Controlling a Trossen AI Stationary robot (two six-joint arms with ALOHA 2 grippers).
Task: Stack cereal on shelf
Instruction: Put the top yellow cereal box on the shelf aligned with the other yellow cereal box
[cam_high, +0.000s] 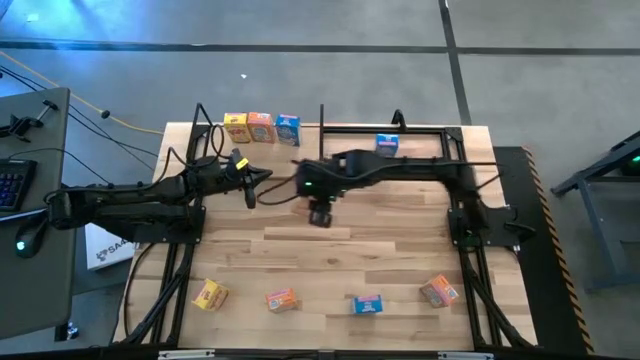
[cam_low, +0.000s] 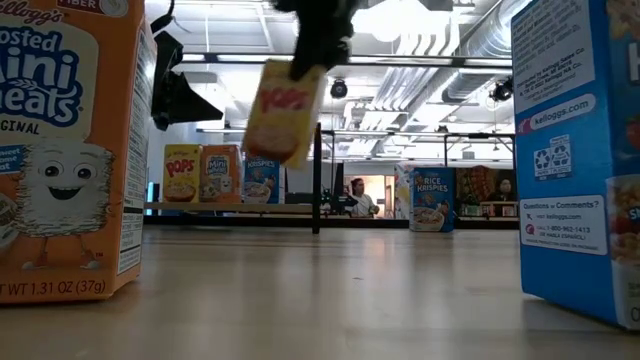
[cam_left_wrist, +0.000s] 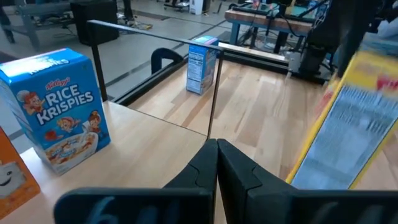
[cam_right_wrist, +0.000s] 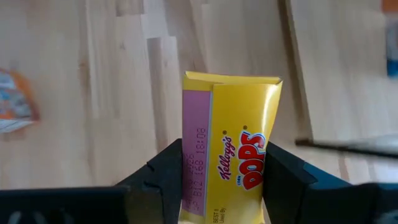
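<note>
Right gripper (cam_right_wrist: 224, 180) clenching yellow cereal box (cam_right_wrist: 231, 155), carrying it upright above table (cam_high: 400, 270) at frame centre, likely heading for shelf (cam_high: 420, 150) at upper left. Left gripper (cam_left_wrist: 216, 163) pinched shut, holding nothing, waiting near box row (cam_high: 260, 127) at upper left.

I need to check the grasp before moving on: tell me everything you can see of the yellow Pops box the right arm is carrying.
The yellow Pops box is a small cardboard carton with red "Pops" lettering and a pink side panel bearing a printed code. The right gripper is shut on it, one finger on each side. It hangs clear above the table, tilted in the low view, touching nothing but the fingers.
</note>
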